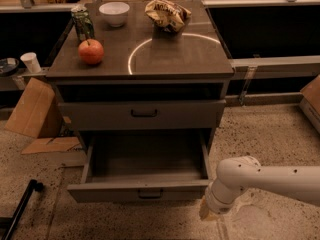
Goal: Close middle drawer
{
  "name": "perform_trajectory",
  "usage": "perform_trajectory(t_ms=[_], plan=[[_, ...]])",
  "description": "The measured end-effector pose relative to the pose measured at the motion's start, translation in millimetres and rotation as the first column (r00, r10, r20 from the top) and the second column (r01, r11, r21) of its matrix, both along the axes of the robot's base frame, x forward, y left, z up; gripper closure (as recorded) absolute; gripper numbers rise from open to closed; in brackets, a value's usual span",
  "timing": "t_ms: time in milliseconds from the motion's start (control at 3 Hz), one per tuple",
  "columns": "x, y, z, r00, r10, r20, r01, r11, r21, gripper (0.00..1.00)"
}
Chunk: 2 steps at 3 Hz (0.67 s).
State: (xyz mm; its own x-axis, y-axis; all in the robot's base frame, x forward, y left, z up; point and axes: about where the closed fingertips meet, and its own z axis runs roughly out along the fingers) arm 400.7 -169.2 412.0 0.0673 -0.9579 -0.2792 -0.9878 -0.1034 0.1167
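Camera view: one gripper (206, 213) beside one middle drawer (115, 192).

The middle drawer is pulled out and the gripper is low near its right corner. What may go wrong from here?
1. The gripper sits low, beside the right end of the middle drawer front, far from the centre handle. A push at that corner may twist the drawer and jam it.
2. The gripper may slip past the front's edge and miss it.
3. A hard shove may shake the cabinet, and the apple on top may roll.
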Motion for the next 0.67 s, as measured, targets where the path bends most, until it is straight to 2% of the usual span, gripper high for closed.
perform_trajectory(t_ms=[333, 667], plan=[[20.8, 10.8, -2.2, 0.9963, 0.026, 0.082, -0.028, 0.999, 0.025, 1.0], [42.7, 20.4, -0.3, 0.9834, 0.046, 0.175, -0.056, 0.997, 0.048, 1.0]])
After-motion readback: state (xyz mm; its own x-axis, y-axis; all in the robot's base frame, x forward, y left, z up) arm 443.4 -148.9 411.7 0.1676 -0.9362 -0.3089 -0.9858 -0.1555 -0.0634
